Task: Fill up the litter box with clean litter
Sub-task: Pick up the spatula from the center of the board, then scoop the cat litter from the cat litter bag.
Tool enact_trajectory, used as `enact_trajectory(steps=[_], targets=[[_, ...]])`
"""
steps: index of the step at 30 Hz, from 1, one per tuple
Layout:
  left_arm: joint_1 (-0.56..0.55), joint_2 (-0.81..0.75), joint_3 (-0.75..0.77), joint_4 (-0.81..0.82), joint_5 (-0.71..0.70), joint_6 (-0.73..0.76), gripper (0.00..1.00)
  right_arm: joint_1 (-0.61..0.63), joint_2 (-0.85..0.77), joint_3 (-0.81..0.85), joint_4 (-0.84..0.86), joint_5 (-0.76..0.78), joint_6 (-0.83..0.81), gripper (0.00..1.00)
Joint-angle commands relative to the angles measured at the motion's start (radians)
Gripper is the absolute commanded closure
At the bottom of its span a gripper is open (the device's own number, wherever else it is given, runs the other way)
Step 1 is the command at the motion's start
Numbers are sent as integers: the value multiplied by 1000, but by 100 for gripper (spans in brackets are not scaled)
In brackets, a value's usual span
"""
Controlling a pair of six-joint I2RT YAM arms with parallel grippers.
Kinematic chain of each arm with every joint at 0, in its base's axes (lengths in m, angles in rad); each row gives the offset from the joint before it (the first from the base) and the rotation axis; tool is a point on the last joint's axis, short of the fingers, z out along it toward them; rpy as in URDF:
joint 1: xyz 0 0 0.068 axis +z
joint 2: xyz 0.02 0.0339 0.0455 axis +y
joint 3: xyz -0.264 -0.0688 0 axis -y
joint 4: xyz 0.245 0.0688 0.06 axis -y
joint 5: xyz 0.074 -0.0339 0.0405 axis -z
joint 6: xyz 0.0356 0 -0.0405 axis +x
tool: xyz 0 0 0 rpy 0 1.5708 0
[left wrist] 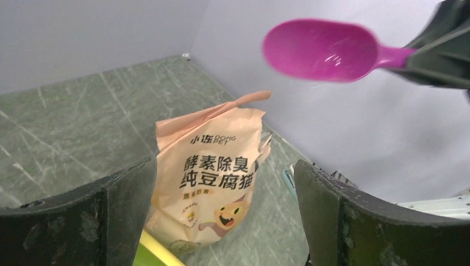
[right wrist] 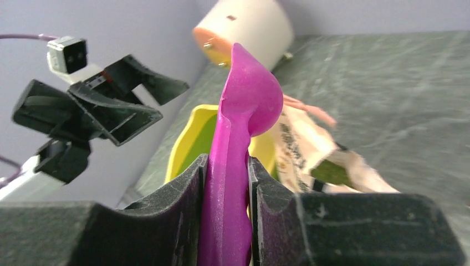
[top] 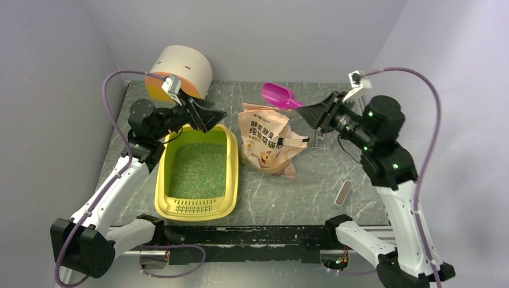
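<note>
– Now, where is the litter box (top: 161,180) found?
– It is set on the left of the table (top: 300,186), its floor covered with green litter (top: 198,171). A printed bag (top: 267,141) is stood just right of it.
– And the grippers?
– The left gripper (top: 213,117) is held spread wide over the box's far end, with nothing gripped. A pink scoop (top: 279,96) is pinched by its handle in the right gripper (top: 306,110), raised near the bag's top.

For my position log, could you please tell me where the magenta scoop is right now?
Top view: the magenta scoop is right of centre, clamped in the right gripper, aloft beyond the printed bag.
</note>
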Motion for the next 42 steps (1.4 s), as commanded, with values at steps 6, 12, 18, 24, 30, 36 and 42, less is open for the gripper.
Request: enact_trajectory(steps=[6,12,18,24,30,36,42], targets=[[3,27,44,-88,0,135,3,-4,-65,156,-444,463,-165,100],[2,43,35,-67,24,117,3,-5,-25,183,-556,509,-172,100],[2,41,31,-84,37,123,3,-4,14,141,-546,348,-189,100],[2,35,29,-106,42,143,3,-4,55,100,-534,252,-205,100],[2,43,30,-107,44,159,3,-4,85,93,-535,210,-223,100],[2,80,41,-100,77,177,3,-3,127,101,-514,161,-246,100],[2,104,45,-101,91,191,3,-4,176,124,-561,102,-291,100]])
